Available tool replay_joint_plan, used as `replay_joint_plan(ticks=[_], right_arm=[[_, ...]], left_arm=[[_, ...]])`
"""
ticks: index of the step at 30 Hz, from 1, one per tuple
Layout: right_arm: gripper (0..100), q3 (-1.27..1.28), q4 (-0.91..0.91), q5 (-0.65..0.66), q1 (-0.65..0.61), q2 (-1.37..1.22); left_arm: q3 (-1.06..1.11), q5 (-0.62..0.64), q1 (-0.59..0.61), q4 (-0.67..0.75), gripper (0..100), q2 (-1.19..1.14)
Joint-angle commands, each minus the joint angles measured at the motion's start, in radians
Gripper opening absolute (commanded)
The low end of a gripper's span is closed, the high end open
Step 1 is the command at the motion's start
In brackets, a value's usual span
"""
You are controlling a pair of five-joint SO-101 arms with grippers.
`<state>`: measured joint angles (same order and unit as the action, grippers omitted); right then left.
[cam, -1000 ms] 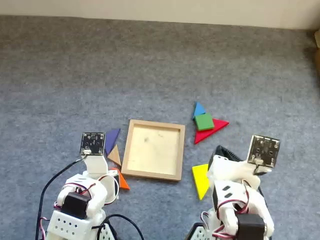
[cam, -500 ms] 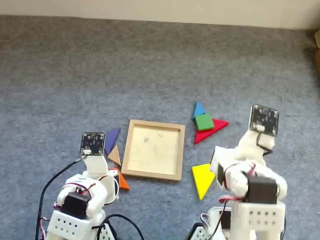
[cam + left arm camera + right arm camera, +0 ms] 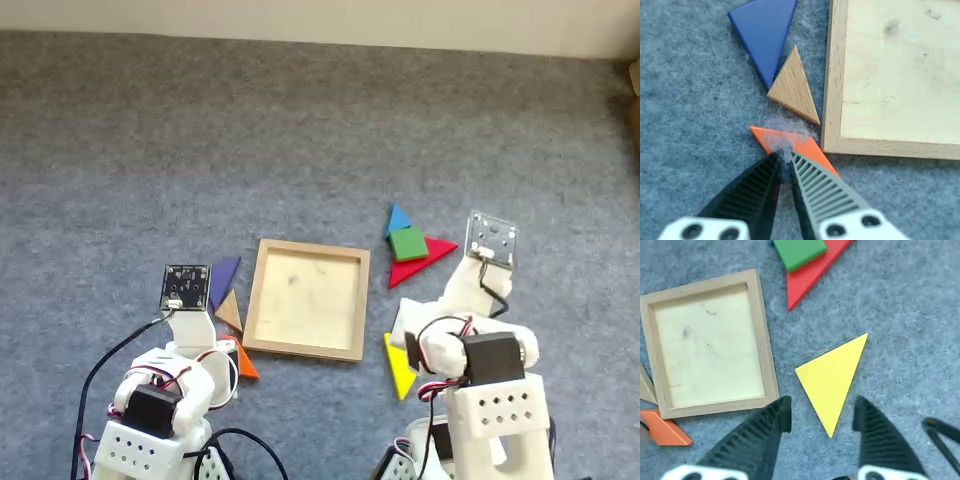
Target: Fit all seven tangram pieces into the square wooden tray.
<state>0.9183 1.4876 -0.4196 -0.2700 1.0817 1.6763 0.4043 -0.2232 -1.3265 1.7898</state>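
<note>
The square wooden tray (image 3: pixel 305 347) lies empty between the arms. Left of it sit a blue piece (image 3: pixel 224 272), a wooden triangle (image 3: pixel 230 310) and an orange piece (image 3: pixel 246 365). My left gripper (image 3: pixel 784 159) is shut, its tips resting over the orange piece (image 3: pixel 802 144), close to the tray's corner (image 3: pixel 832 142). Right of the tray lie a yellow triangle (image 3: pixel 398 362), a red triangle (image 3: pixel 428 258), a green square (image 3: pixel 408 243) and a light blue triangle (image 3: pixel 398 219). My right gripper (image 3: pixel 822 415) hangs open above the yellow triangle (image 3: pixel 832 377), one finger on each side of its narrow tip.
Grey carpet covers the whole surface, with wide free room beyond the tray. The green square (image 3: pixel 800 250) sits on the red triangle (image 3: pixel 812 272). The right arm's body (image 3: pixel 470 350) covers part of the yellow triangle from above.
The right arm has swung left toward the tray and now stands over the yellow triangle. The left arm and all pieces have not moved.
</note>
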Motion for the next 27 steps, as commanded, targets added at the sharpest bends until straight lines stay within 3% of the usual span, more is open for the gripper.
replay_joint_plan(ticks=[1, 10, 15, 27], right_arm=[[33.6, 0.027, -0.021, -0.034, -0.013, -0.012], [33.7, 0.024, -0.136, -0.104, -0.018, -0.275], [33.7, 0.018, -0.229, -0.181, -0.102, -0.401], [33.8, 0.019, -0.401, -0.255, -0.133, -0.518]], left_arm=[[0.021, -0.002, -0.012, -0.002, 1, 0.008], [0.021, -0.002, -0.012, -0.002, 1, 0.008], [0.021, -0.002, -0.012, -0.002, 1, 0.008], [0.021, -0.002, -0.012, -0.002, 1, 0.008]])
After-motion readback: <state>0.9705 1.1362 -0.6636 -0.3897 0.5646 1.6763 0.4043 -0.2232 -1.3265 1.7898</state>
